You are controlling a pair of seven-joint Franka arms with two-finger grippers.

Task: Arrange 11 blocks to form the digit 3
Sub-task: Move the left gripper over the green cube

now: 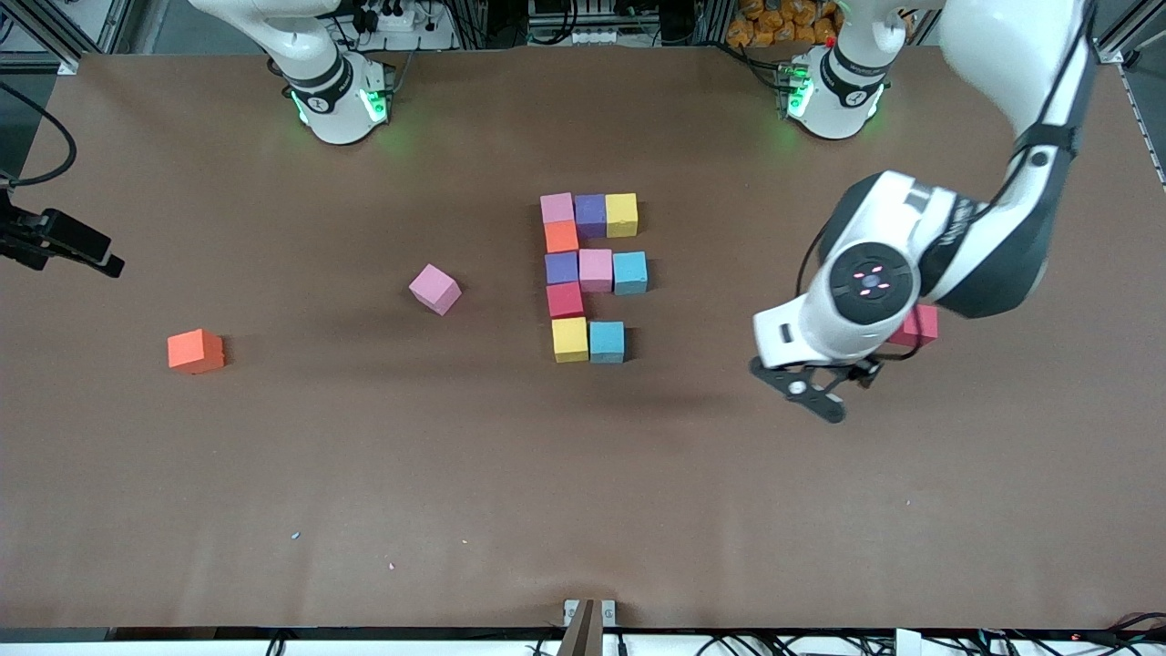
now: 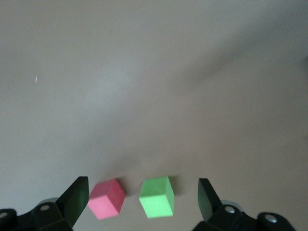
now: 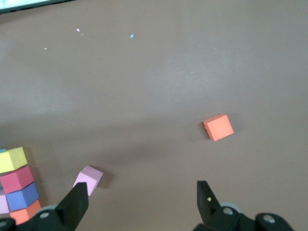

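Ten blocks form an unfinished 3 mid-bench. My right tool waits open toward its own end; my left tool, open, hovers over the red block and green block, near the figure, ready to descend and grip.
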